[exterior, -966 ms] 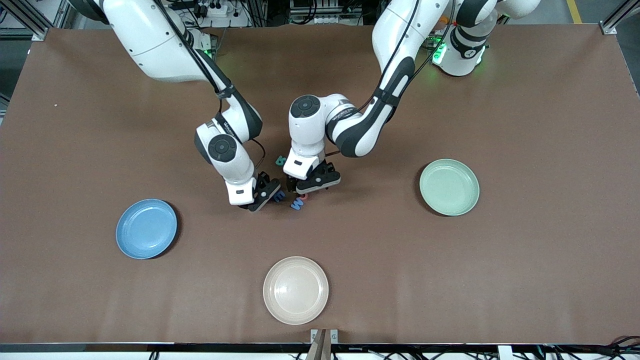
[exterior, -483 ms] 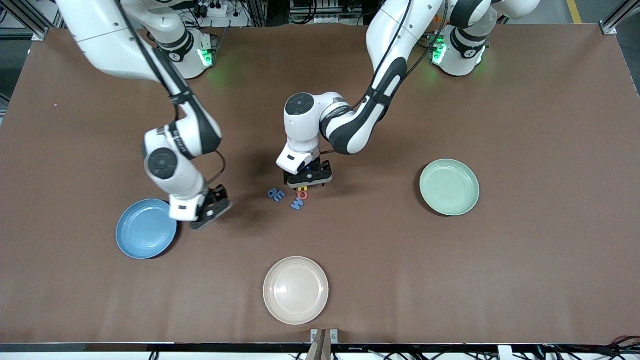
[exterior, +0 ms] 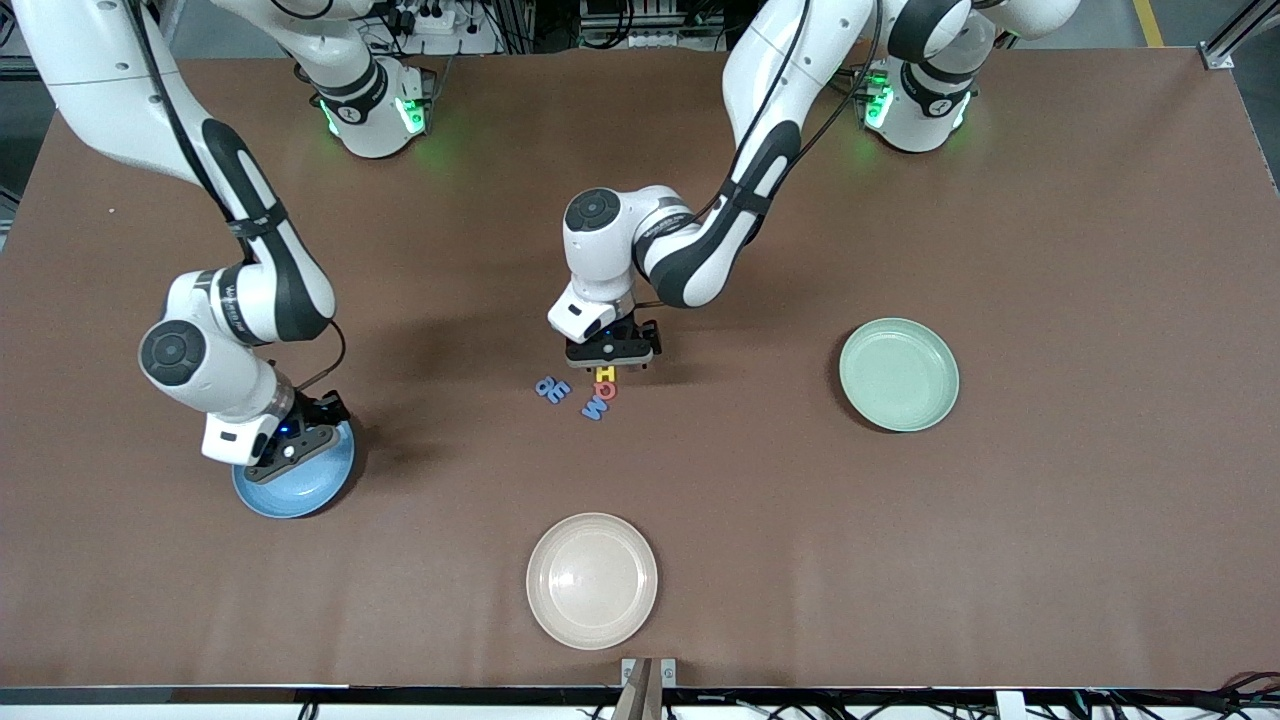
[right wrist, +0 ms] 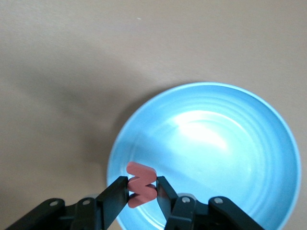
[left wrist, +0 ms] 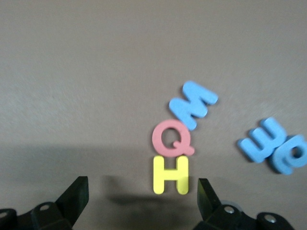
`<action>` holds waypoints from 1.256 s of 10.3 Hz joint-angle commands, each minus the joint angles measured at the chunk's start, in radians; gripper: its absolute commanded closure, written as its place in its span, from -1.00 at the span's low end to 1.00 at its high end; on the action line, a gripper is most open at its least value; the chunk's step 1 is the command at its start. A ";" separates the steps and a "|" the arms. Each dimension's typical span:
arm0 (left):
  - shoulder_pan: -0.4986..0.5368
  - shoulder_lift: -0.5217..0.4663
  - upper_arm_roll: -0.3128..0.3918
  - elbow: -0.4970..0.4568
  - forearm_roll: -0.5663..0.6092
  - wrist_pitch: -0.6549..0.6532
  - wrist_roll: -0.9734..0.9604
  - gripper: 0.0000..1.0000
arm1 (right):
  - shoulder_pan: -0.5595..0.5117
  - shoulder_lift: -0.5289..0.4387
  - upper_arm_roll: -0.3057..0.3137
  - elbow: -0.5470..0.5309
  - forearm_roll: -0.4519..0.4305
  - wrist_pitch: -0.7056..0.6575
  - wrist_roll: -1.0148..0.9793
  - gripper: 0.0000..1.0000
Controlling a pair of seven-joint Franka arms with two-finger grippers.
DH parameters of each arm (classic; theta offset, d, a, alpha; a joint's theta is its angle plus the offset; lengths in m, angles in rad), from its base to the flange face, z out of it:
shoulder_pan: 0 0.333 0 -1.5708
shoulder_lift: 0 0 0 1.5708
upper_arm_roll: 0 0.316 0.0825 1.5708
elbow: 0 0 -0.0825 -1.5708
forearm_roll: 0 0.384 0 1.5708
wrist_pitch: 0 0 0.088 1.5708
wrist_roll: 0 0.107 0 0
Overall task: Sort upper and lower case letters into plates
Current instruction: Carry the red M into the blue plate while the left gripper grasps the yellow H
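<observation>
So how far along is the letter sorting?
Just starting: no letter is seen in a plate yet. The right end effector holds a red letter over the blue plate. The open left end effector hovers over the yellow H; Q, M and two blue letters wait.

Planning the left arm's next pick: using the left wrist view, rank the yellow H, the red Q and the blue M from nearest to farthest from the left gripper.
1. Yellow H, just ahead of the open left gripper.
2. Red Q, touching the H.
3. Blue M, touching the Q, farthest.
</observation>
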 commanded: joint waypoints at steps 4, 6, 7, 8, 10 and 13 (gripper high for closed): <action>-0.020 0.022 0.008 0.029 0.025 0.005 0.000 -0.91 | -0.068 0.009 0.013 0.027 -0.012 0.006 -0.052 -1.00; -0.026 0.036 0.008 0.037 0.025 0.005 0.000 -0.58 | -0.073 0.010 0.012 0.044 -0.014 0.000 -0.054 -1.00; -0.026 0.036 0.008 0.037 0.025 0.005 -0.001 -0.51 | -0.074 0.010 0.012 0.047 -0.014 -0.002 -0.052 -1.00; -0.026 0.036 0.009 0.038 0.025 0.005 -0.001 -0.39 | -0.074 0.009 0.012 0.047 -0.015 -0.002 -0.054 -1.00; -0.026 0.037 0.011 0.045 0.025 0.005 -0.003 -0.19 | -0.100 0.010 0.010 0.047 -0.018 -0.002 -0.075 -1.00; -0.024 0.044 0.012 0.045 0.025 0.005 -0.001 -0.09 | -0.105 0.025 0.009 0.062 -0.018 -0.002 -0.109 -1.00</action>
